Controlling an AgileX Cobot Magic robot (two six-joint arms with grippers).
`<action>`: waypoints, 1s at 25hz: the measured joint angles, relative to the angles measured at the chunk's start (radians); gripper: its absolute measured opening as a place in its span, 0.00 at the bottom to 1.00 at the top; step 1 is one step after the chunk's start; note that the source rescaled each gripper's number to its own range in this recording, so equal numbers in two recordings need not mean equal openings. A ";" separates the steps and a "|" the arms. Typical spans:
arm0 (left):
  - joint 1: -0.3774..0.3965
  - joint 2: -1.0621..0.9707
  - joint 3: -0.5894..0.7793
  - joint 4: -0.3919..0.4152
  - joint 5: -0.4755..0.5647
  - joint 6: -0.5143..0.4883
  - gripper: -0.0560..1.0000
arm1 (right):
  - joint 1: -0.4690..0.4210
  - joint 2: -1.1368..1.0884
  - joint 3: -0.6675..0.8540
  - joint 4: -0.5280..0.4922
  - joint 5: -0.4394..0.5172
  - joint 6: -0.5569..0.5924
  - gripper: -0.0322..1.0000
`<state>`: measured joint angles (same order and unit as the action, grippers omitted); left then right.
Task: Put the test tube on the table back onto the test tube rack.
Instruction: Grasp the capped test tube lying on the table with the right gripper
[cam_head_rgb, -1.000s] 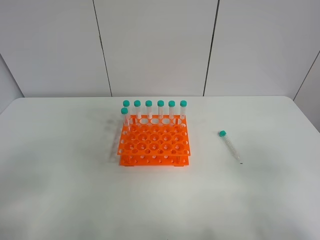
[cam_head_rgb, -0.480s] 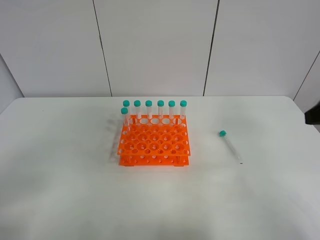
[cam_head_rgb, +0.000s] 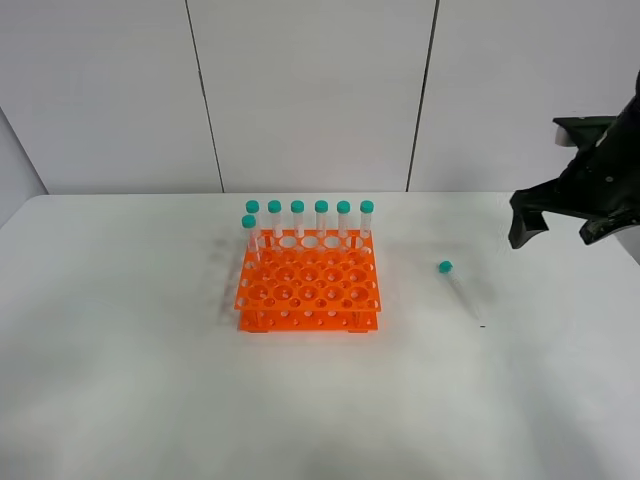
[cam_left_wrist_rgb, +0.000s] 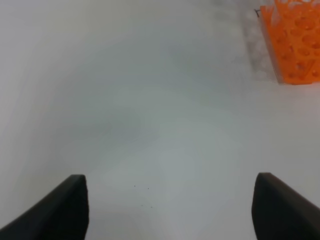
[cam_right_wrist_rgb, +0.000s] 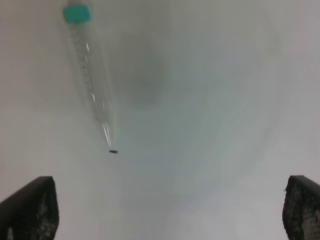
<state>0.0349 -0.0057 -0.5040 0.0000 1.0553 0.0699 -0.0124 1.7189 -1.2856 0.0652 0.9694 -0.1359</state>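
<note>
Test tube (cam_right_wrist_rgb: 92, 80): flat on table (cam_head_rgb: 120, 350), ahead of right gripper (cam_right_wrist_rgb: 170, 178) fingers, tip toward them, cap away.
Test tube rack (cam_left_wrist_rgb: 295, 42): on table, ahead of left gripper (cam_left_wrist_rgb: 170, 176) fingers, off to one side.
Seven tubes (cam_head_rgb: 321, 218) upright in rack.

Test tube rack (cam_head_rgb: 308, 285): bright orange throughout, its top patterned with a regular grid of round holes.
Seven tubes (cam_head_rgb: 321, 218) standing in the rack: clear bodies, teal-green caps.
Test tube (cam_right_wrist_rgb: 91, 80) lying beside the rack: clear, with faint markings along its body and a teal-green cap.
Table (cam_head_rgb: 120, 380): plain matte white.
Wall panels (cam_head_rgb: 300, 90) behind the rack: off-white, dark seams.
Right gripper (cam_head_rgb: 555, 238): black.
</note>
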 joint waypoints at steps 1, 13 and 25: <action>0.000 0.000 0.000 0.000 0.000 0.000 1.00 | 0.008 0.021 -0.006 0.006 -0.006 -0.017 1.00; 0.000 0.000 0.000 0.000 0.000 0.000 1.00 | 0.128 0.100 -0.011 -0.002 -0.119 0.010 1.00; 0.000 0.000 0.000 0.000 0.000 0.000 1.00 | 0.123 0.296 -0.012 -0.014 -0.252 0.054 1.00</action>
<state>0.0349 -0.0057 -0.5040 0.0000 1.0553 0.0699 0.1108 2.0147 -1.2974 0.0511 0.7175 -0.0824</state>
